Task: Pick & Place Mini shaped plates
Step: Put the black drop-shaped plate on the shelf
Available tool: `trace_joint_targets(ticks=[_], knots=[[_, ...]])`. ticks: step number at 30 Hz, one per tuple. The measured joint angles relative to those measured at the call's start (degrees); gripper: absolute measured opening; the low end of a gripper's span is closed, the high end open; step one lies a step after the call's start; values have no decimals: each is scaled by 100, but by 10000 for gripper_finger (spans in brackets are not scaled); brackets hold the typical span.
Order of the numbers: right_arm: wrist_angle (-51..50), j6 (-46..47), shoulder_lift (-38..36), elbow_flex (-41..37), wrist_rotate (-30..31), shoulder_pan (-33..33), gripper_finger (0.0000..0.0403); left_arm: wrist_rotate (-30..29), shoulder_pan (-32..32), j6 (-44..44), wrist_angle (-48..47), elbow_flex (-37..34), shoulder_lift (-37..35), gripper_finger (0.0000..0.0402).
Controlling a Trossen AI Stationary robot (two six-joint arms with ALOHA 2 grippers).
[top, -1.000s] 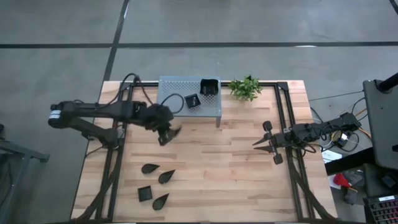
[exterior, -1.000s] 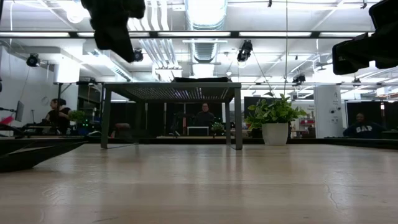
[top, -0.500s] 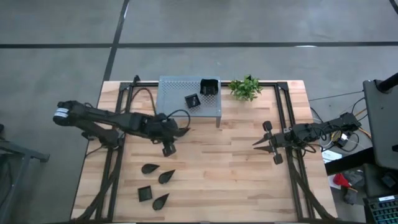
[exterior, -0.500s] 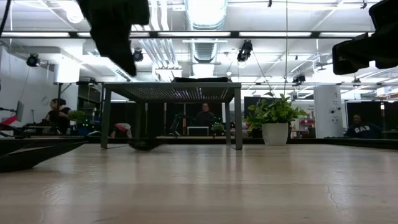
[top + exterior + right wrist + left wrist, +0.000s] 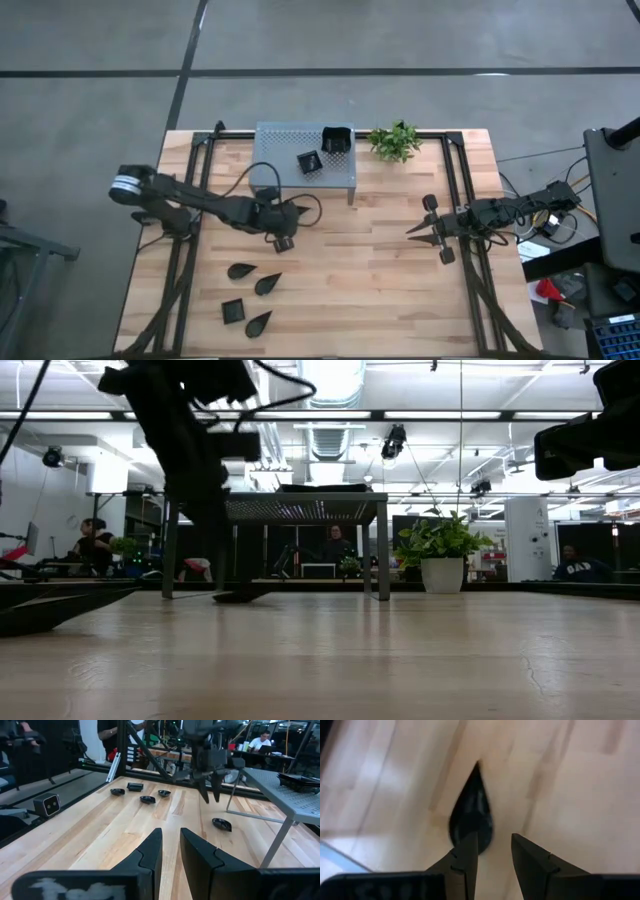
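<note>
The left gripper (image 5: 492,852), fingers apart and empty, hangs just above a teardrop plate (image 5: 471,815) whose long axis runs forward from the fingers; the right arm waits far away

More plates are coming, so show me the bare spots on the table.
Bare wood lies between the left gripper and the right gripper, and to the right of the four plates. Crowded: that plate cluster near the left arm.
</note>
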Motion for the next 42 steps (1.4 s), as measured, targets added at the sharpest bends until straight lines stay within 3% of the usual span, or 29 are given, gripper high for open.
trace_joint_targets(ticks=[12,18,30,42], knots=[[0,0,0,0,0,0,63,-143,94,238,685,-2,930,112],[0,0,0,0,-1,1,63,-527,144,247,803,-2,980,112],[0,0,-1,0,0,0,63,-364,394,313,1199,-137,1010,112],[0,0,0,0,0,0,63,-193,186,421,1305,-146,979,112]])
